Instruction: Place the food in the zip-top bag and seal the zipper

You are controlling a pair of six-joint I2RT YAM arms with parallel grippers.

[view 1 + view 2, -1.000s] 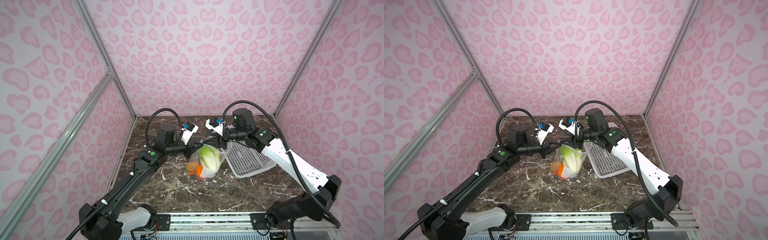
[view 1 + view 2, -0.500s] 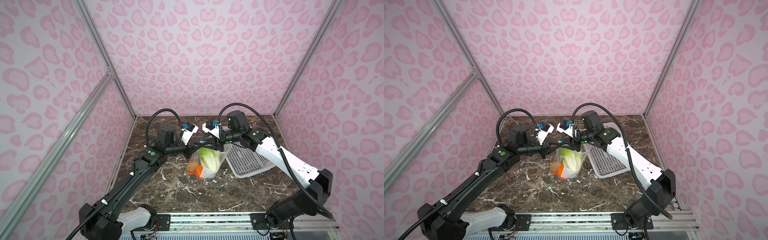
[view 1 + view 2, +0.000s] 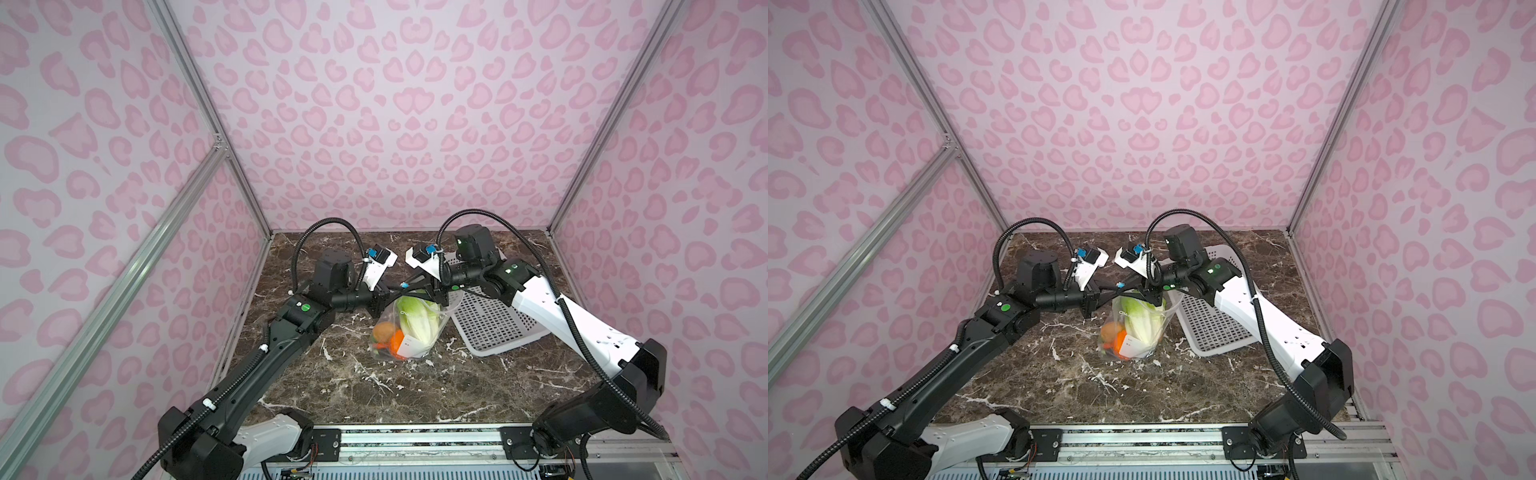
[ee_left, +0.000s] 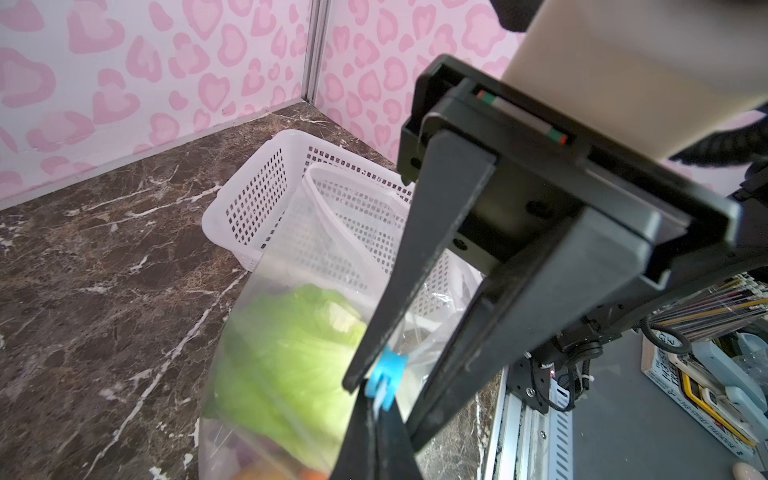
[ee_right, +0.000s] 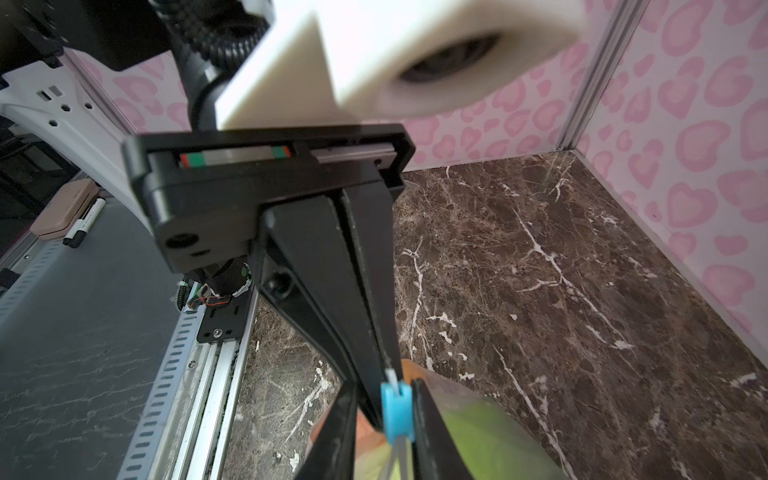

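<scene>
Hanging upright, mouth-up zip-top bag (image 3: 415, 332); left claw (image 3: 395, 288) clamping zipper (image 4: 332, 220), right claw (image 3: 409, 286) narrow around slider (image 4: 384, 376).

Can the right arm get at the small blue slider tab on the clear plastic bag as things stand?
Probably yes. The right end effector straddles the small blue slider tab, one finger on each side, nothing between. The left end effector, shut on the pale zipper strip beside it, crowds the spot.

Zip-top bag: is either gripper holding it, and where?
The left gripper pinches its zipper beside the blue slider tab; the right gripper's jaws only straddle that tab.
</scene>
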